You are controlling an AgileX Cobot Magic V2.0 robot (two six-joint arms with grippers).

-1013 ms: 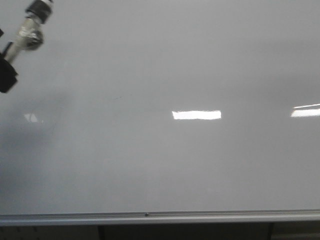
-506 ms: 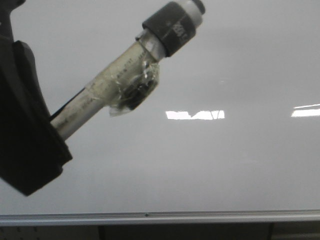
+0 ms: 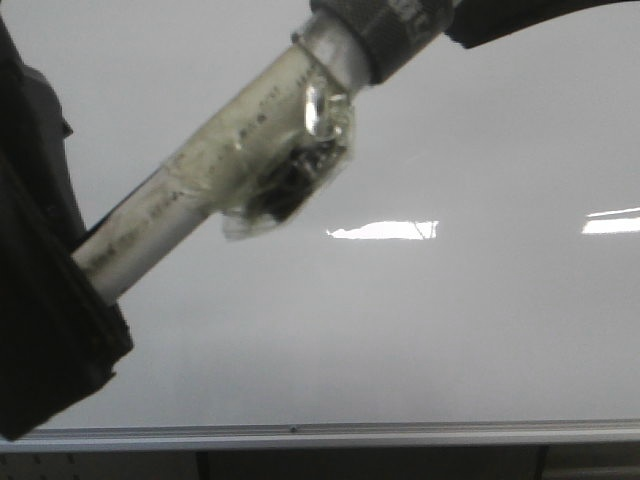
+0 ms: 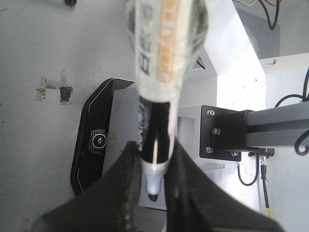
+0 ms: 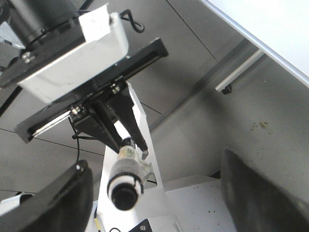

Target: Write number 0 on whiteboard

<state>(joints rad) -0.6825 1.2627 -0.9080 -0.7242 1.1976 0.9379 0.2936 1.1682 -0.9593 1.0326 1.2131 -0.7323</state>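
Note:
The whiteboard point(image 3: 450, 330) fills the front view, pale grey and glossy, with a silver rail point(image 3: 400, 433) along its bottom. No number 0 shows on its visible part. A marker point(image 3: 230, 170) wrapped in clear tape slants across close to the camera. My left gripper point(image 3: 70, 310) is shut on its lower end, and in the left wrist view the fingers point(image 4: 153, 162) pinch the barrel point(image 4: 154, 135). The grey cap point(image 3: 385, 25) points up-right. My right gripper point(image 5: 164, 193) is open, its fingers wide on either side of the cap point(image 5: 124, 186), not touching it.
Two bright light reflections point(image 3: 385, 230) point(image 3: 612, 222) lie on the board. A dark part of the right gripper point(image 3: 530, 15) crosses the top right corner. A black bracket on a metal beam point(image 4: 227, 128) stands behind the marker in the left wrist view.
The marker and left gripper have come from small in the upper left corner to large and close, then shifted slightly closer. A dark part of the right gripper has entered at top right by the cap.

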